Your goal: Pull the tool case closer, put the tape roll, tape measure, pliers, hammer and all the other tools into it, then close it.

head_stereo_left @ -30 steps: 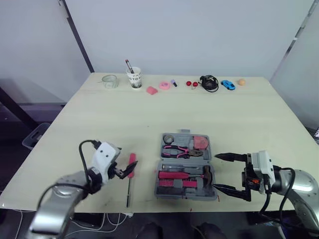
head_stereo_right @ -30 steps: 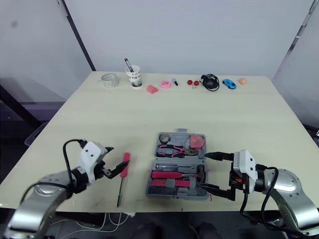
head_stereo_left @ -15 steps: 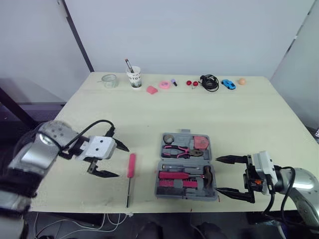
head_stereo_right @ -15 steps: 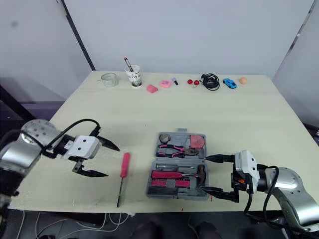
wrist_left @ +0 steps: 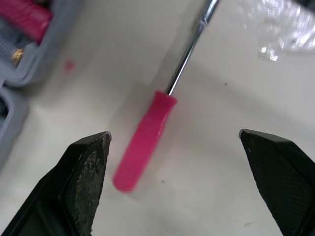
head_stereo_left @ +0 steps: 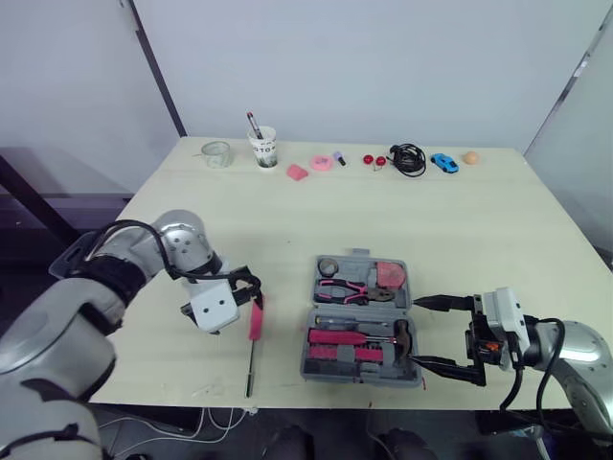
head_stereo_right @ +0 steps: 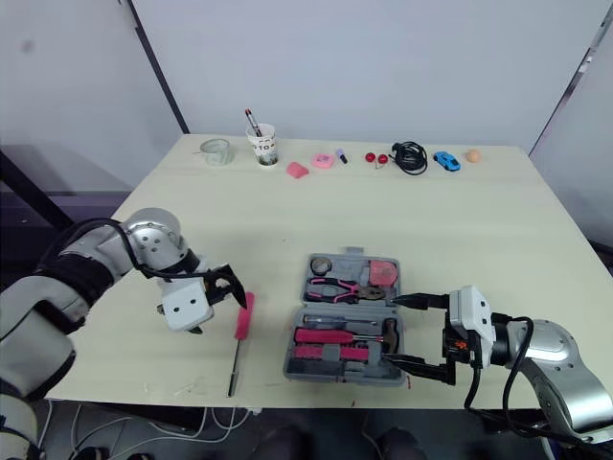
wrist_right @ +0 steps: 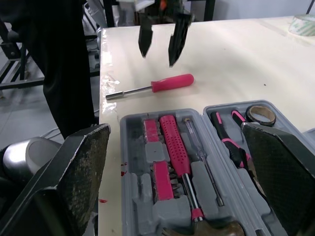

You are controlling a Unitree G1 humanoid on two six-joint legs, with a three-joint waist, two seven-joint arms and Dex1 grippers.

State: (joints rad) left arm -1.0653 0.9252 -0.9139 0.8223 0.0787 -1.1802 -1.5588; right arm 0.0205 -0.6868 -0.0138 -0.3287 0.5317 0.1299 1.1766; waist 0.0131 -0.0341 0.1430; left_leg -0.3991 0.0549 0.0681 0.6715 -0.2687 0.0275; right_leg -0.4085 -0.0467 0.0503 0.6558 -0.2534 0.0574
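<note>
The grey tool case lies open near the table's front edge. In it are a dark tape roll, a pink tape measure, pink-handled pliers and a hammer. A pink-handled screwdriver lies on the table left of the case, shaft toward the front edge. My left gripper hangs open just above its handle, fingers apart on either side. My right gripper stands open at the case's right edge, holding nothing.
Along the table's far edge stand a clear ring-shaped item, a paper cup with pens, pink bits, a black cable, a blue toy car and an orange ball.
My left gripper turned a long way round, almost on the spot, and now sits over the screwdriver handle. The screwdriver, case and right gripper have hardly moved.
</note>
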